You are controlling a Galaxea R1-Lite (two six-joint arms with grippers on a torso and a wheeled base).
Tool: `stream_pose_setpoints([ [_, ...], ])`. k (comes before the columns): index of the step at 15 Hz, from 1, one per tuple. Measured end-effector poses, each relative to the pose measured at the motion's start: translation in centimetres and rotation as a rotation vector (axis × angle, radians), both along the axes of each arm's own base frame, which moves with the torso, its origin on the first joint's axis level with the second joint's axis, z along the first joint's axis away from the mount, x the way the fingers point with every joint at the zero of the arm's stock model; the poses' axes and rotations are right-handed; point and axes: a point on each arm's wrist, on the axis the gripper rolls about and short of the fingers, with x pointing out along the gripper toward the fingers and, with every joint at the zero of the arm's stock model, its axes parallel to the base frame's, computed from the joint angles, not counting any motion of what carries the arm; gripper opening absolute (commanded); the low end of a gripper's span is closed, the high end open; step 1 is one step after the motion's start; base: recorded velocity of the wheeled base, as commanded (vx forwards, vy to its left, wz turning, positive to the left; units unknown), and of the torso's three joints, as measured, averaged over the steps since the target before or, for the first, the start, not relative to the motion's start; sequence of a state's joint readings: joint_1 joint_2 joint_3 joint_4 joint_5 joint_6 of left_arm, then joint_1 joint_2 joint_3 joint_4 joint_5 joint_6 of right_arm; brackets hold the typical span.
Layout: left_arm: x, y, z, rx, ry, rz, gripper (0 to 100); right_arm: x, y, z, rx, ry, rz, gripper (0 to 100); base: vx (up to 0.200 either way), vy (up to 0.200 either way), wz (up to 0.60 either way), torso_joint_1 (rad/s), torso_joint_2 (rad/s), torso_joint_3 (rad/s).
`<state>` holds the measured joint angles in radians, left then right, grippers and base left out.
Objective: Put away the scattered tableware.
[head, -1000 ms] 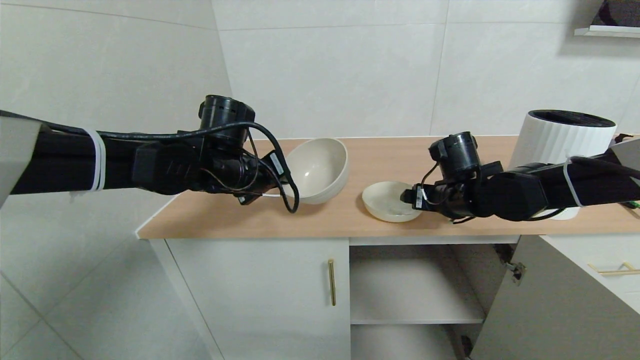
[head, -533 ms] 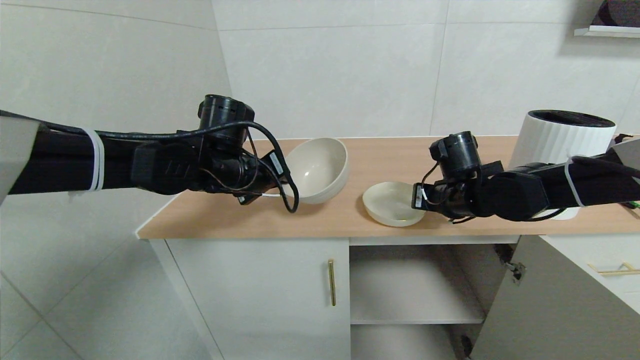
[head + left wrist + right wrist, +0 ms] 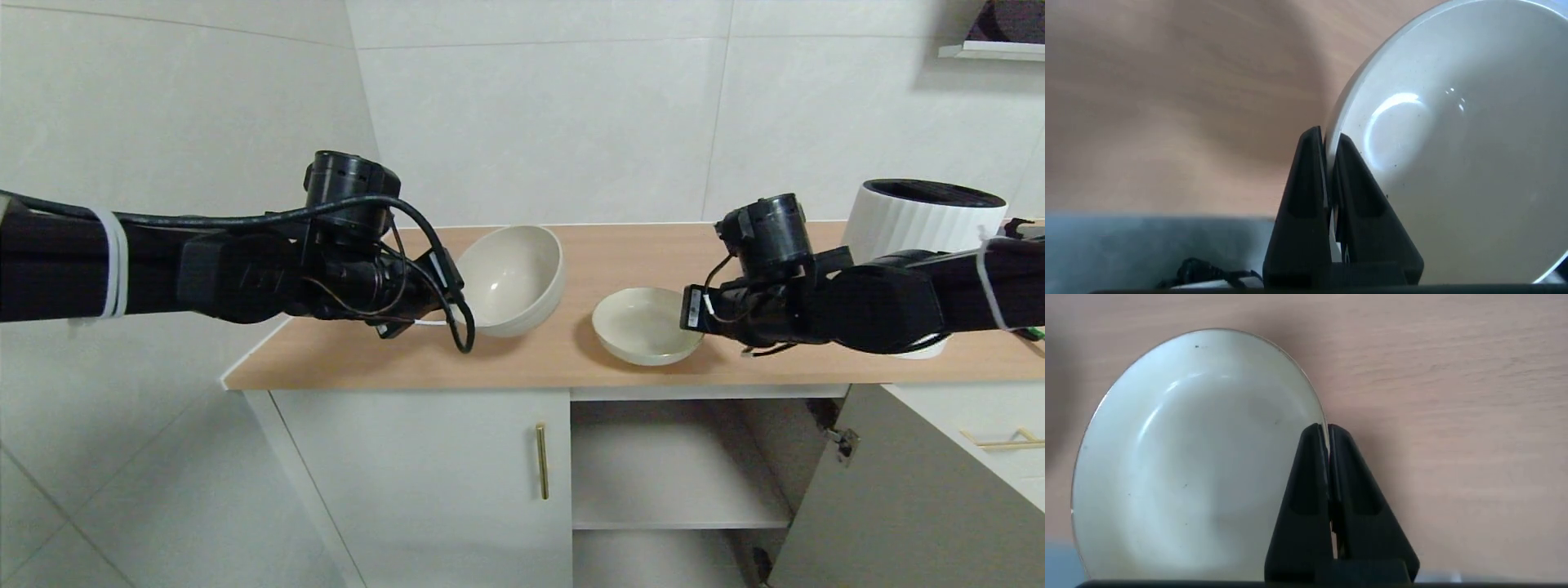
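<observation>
On wooden counter point(image 3: 367, 351): left gripper point(image 3: 1328, 163) clamped on rim of tilted large bowl point(image 3: 514, 278); right gripper point(image 3: 1328, 449) pinching rim of small bowl point(image 3: 641, 327) nearby. White ribbed canister point(image 3: 922, 216) behind right arm. Cabinet door point(image 3: 898, 506) open below, shelf point(image 3: 669, 474) exposed.

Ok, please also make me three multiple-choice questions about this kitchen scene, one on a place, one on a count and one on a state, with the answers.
1. Where does the white ribbed container stand?
A) in a sink
B) on the floor
C) on the wooden counter, at its right end

2. How many cream bowls are there?
A) one
B) two
C) four

3. How is the left gripper?
A) shut on the large bowl at its rim
B) open above the bowl
C) shut on a spoon

Answers:
1 C, the head view shows it standing on the counter top at the far right.
2 B, there is the large bowl and a small bowl.
3 A, the left wrist view shows it pinching the rim.
</observation>
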<state>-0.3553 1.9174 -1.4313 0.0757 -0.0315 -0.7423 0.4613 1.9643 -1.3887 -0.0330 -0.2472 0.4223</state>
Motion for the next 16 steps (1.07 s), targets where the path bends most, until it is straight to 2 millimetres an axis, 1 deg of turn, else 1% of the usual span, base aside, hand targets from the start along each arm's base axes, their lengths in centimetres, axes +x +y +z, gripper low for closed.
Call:
stream_pose_setpoints([
  [3,-2.1,0.7,0.6,0.003,0.001,-0.020,0,-2.9,-1.2,1.9,0.042,0.021,0.071,0,0.000,0.000,0.00,0.000,0.00,0.000],
  [5,-4.3,1.5,1.2,0.022,-0.012,-0.064,0,-5.4,-2.4,3.1,0.043,0.052,0.094,0,0.000,0.000,0.00,0.000,0.00,0.000],
  [6,-5.4,1.8,1.5,0.032,-0.019,-0.085,0,-6.6,-2.9,3.3,0.036,0.080,0.102,0,0.000,0.000,0.00,0.000,0.00,0.000],
  [8,-7.6,2.6,1.7,0.053,-0.027,-0.112,0,-8.5,-3.8,3.2,0.043,0.116,0.138,0,0.000,0.000,0.00,0.000,0.00,0.000],
  [11,-10.4,3.6,1.8,0.063,-0.035,-0.130,0,-11.2,-5.0,3.1,0.063,0.135,0.179,0,0.000,0.000,0.00,0.000,0.00,0.000],
  [14,-12.4,4.3,1.7,0.061,-0.035,-0.143,0,-13.2,-6.0,3.6,0.070,0.117,0.185,0,0.000,0.000,0.00,0.000,0.00,0.000],
  [16,-13.2,4.6,1.4,0.077,-0.036,-0.155,0,-13.9,-6.3,2.6,0.052,0.144,0.186,0,0.000,0.000,0.00,0.000,0.00,0.000],
])
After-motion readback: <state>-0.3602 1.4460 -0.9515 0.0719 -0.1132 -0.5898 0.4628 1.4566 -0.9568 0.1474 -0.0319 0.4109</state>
